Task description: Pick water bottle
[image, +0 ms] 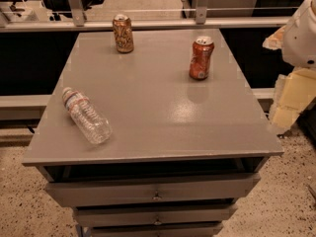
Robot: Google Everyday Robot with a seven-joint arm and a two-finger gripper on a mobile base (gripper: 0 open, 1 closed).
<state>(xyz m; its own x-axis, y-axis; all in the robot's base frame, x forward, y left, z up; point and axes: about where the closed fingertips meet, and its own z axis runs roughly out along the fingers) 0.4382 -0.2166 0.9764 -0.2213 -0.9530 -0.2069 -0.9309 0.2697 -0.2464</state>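
Grey and smooth, the counter carries three things: one water bottle and two cans. The water bottle lies on its side on the counter's front left part, close to the left edge. Its white cap points toward the counter's back left and its clear ribbed base toward the front right. A white label with coloured bands wraps the bottle near the cap end.

An orange can stands upright on the counter's back right part. A brown-gold can stands upright near the counter's back edge, left of the middle. All three things stand well apart from one another, and nothing touches the bottle.

Beyond the counter's right side, only a white rounded part and pale yellow blocky parts of the robot show at the picture's edge. The gripper is partly in view, its jaws fully open and holding nothing.

Below the counter's top, three drawer fronts are stacked, the upper one standing slightly open. A speckled floor lies around the counter.
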